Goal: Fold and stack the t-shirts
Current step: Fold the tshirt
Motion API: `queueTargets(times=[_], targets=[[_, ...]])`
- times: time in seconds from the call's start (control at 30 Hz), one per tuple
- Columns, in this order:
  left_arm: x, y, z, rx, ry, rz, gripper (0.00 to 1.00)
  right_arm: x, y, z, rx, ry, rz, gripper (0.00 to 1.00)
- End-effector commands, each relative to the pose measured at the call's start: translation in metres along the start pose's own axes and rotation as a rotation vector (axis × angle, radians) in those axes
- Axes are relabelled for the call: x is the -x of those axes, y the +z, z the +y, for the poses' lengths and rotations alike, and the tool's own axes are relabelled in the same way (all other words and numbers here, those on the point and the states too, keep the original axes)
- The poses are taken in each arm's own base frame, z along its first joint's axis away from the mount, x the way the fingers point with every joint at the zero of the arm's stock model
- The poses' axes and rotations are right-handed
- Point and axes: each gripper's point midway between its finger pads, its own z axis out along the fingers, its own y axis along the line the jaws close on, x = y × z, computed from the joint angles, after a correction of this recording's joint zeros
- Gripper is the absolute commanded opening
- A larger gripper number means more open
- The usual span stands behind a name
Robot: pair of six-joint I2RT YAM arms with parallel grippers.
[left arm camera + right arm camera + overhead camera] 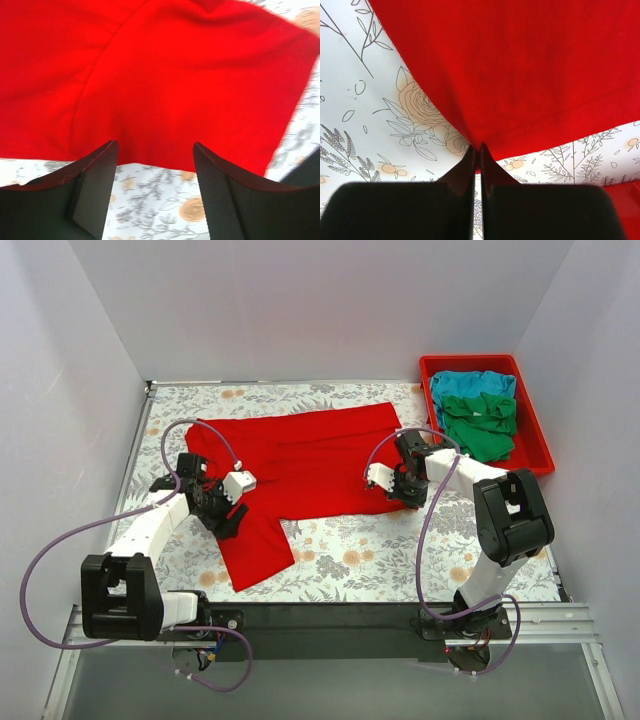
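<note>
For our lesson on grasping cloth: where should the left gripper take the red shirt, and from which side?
Probably the red shirt edge nearest the open left gripper, coming in low over the table. In the wrist view that edge lies flat, straight ahead of it.

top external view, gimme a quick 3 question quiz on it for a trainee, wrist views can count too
1. True or false: the right gripper is shut on the edge of the red t-shirt.
2. Fill the gap: the left gripper has its jaws ___, with the red t-shirt's edge just ahead of them.
3. Pick one: where do the green t-shirt and the turquoise t-shirt lie?
A) in the red tray
B) under the red t-shirt
C) in the left gripper

Key: 1 true; 2 open; 3 A.
</note>
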Motion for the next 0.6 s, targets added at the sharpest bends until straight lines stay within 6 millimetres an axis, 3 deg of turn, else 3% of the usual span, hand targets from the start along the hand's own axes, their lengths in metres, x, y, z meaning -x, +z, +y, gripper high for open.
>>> queueTargets(times=[0.0, 0.2, 0.43, 0.57], targets=[[0.008, -0.001, 0.03, 0.122, 0.136, -0.006, 0.59, -0.009, 0.015, 0.014, 0.047, 0.001, 0.024, 0.01], [-0.004, 0.012, 0.036, 0.118, 0.167, 0.054, 0.52, -0.008, 0.014, 0.014, 0.049, 0.003, 0.027, 0.01], [-0.038, 0.024, 0.039, 0.117, 0.198, 0.178, 0.43, -0.011, 0.016, 0.015, 0.057, 0.01, 0.042, 0.01], [-0.051, 0.028, 0.033, 0.108, 0.199, 0.204, 0.28, -0.013, 0.015, 0.021, 0.074, 0.014, 0.044, 0.01]])
